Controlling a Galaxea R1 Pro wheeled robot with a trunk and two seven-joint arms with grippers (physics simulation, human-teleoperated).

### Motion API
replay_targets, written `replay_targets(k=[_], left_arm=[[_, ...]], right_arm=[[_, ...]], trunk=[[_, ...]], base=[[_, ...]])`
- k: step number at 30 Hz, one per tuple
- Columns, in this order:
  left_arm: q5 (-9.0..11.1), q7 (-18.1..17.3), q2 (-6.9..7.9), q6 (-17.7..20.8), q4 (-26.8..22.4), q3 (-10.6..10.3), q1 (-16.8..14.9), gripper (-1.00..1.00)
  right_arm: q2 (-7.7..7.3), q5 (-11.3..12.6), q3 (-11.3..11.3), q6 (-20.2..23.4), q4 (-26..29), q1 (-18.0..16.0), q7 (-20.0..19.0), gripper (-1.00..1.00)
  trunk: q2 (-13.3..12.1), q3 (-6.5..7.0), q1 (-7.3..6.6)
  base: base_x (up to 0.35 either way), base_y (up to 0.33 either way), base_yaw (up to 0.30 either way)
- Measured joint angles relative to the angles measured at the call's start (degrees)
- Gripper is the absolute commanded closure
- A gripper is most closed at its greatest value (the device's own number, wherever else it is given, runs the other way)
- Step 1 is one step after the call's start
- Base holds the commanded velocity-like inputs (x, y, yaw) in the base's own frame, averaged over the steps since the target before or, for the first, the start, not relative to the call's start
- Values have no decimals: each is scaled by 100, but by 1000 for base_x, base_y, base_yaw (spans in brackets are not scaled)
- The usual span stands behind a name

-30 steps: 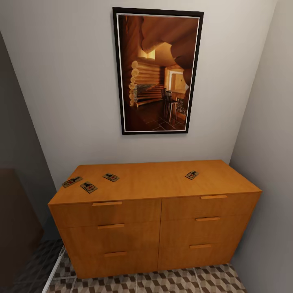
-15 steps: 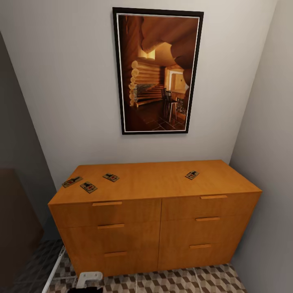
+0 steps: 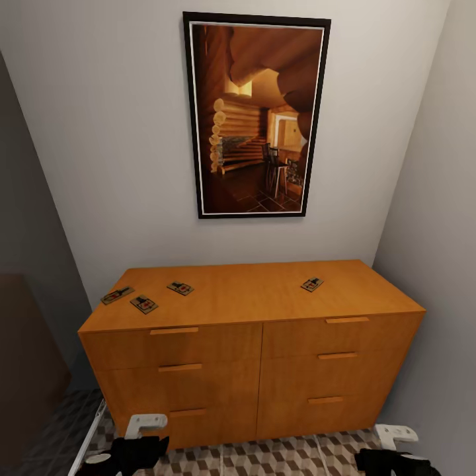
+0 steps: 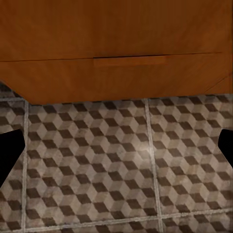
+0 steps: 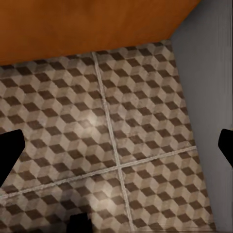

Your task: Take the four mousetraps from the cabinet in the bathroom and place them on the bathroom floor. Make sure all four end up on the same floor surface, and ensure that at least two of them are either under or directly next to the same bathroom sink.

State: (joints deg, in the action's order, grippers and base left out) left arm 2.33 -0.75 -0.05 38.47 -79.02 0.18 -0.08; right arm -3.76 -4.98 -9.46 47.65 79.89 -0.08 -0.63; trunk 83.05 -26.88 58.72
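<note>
Several small flat mousetraps lie on top of the orange-brown cabinet (image 3: 251, 344): one (image 3: 117, 295) at its left edge, one (image 3: 143, 303) beside it, one (image 3: 180, 287) a little further in, and one (image 3: 312, 284) toward the right. My left gripper (image 3: 135, 451) hangs low in front of the cabinet's left drawers, and my right gripper (image 3: 389, 458) low at its right corner. The left gripper (image 4: 116, 148) stands open over the bathroom floor (image 4: 97, 160), facing a bottom drawer handle (image 4: 130, 61). The right gripper (image 5: 116, 148) is open above the bathroom floor (image 5: 63, 121) near the cabinet's base.
A framed picture (image 3: 256, 116) hangs on the back wall above the cabinet. A grey wall (image 3: 436, 231) closes the right side, also seen as wall (image 5: 208, 73). A dark unit (image 3: 26, 370) stands at the left. Patterned tiles (image 3: 264, 456) run in front of the drawers.
Both arms have risen into the bottom of the head view, the left one first, then the right. The mousetraps and cabinet have not moved.
</note>
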Motion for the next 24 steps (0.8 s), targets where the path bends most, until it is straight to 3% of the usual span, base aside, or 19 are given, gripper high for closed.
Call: replay_targets(k=[5,14,24], left_arm=[[1,0,-17,291,-370,-12,0,-100],[0,0,-106,518,-806,-46,-10,-100],[-3,-1,-308,854,-897,-63,-273,-100]], right_arm=[[-15,-7,-56,357,337,0,-4,-100],[-191,-45,-90,614,850,-48,-6,-100],[-348,-53,-93,1207,993,-733,-8,-100]], trunk=[[0,0,0],[0,1,0],[-1,2,1]], base=[[0,0,0],[0,0,0],[0,0,0]])
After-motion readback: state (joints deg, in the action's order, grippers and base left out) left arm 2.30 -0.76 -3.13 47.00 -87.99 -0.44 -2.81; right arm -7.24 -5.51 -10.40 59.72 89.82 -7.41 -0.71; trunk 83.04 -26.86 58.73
